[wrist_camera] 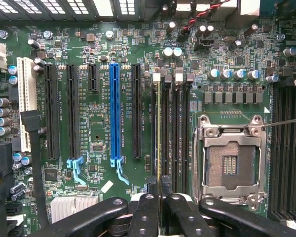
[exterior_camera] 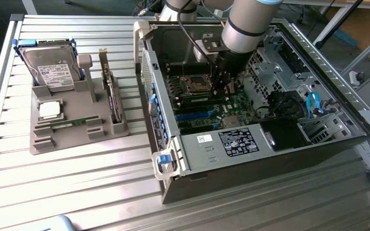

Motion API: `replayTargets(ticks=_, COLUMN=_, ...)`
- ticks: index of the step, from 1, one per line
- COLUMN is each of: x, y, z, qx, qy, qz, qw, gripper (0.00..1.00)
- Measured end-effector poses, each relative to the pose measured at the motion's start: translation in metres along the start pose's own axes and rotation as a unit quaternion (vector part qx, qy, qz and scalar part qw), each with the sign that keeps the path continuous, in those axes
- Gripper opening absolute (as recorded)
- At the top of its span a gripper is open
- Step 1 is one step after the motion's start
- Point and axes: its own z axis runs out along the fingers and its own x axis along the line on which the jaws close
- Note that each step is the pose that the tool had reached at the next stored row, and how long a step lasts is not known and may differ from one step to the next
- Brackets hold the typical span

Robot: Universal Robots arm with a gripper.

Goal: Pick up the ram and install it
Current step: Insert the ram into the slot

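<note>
Closest to the lens in the wrist view are the black finger links of the end effector (wrist_camera: 160, 186), pulled together with just a sliver between the tips. That sliver is the ram (wrist_camera: 159, 128), seen edge-on as a thin pale line running straight out from between the fingers, so the end effector is clamped on it. The stick lines up lengthwise with the row of black memory slots (wrist_camera: 175, 128). It sits on the side of that row towards the blue slot (wrist_camera: 115, 113), with the open silver CPU socket (wrist_camera: 230, 165) on the other side of the row. Honestly can't tell if it's hanging just over a slot or touching one.

Exterior view now. The computer case (exterior_camera: 191, 154) lies open side up on the slatted metal bench (exterior_camera: 75, 192), and the arm comes straight down into it. The end effector (exterior_camera: 220, 89) is low at the motherboard, just beside the socket on the exterior view's right.

Off to the exterior view's left of the case there's a grey holder (exterior_camera: 75, 142). It carries a hard drive (exterior_camera: 50, 67), a silver processor chip (exterior_camera: 48, 109), a dark expansion card (exterior_camera: 111, 96) standing upright and a second stick (exterior_camera: 69, 122) lying flat in its groove, well apart from the end effector.
</note>
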Motion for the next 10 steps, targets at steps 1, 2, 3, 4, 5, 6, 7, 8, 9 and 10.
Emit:
replayTargets(ticks=1, x=0.0000, y=0.0000, z=0.0005, qx=0.0000, qy=0.0000, qz=0.000, qw=1.0000, gripper=0.12)
replayTargets(ticks=2, x=0.0000, y=0.0000, z=0.0006, qx=0.0000, qy=0.0000, qz=0.000, qw=1.0000, gripper=0.12)
replayTargets(ticks=3, x=0.0000, y=0.0000, z=0.0007, qx=0.0000, qy=0.0000, qz=0.000, qw=1.0000, gripper=0.12)
replayTargets(ticks=4, x=0.0000, y=0.0000, z=0.0009, qx=0.0000, qy=0.0000, qz=0.000, qw=1.0000, gripper=0.12)
replayTargets(ticks=5, x=0.0000, y=0.0000, z=0.0010, qx=0.0000, qy=-0.0001, qz=0.000, qw=1.0000, gripper=0.12)
replayTargets(ticks=6, x=0.0000, y=0.0000, z=0.0013, qx=0.0000, qy=-0.0001, qz=0.000, qw=1.0000, gripper=0.12)
replayTargets(ticks=7, x=0.0001, y=0.0000, z=0.0015, qx=0.0000, qy=-0.0001, qz=0.000, qw=1.0000, gripper=0.12)
replayTargets(ticks=8, x=0.0001, y=0.0000, z=0.0017, qx=0.0000, qy=0.0000, qz=0.000, qw=1.0000, gripper=0.12)
replayTargets(ticks=9, x=0.0001, y=0.0000, z=0.0020, qx=0.0000, qy=0.0000, qz=0.000, qw=1.0000, gripper=0.12)
replayTargets(ticks=10, x=0.0001, y=0.0000, z=0.0023, qx=0.0000, qy=-0.0001, qz=0.000, qw=1.0000, gripper=0.12)
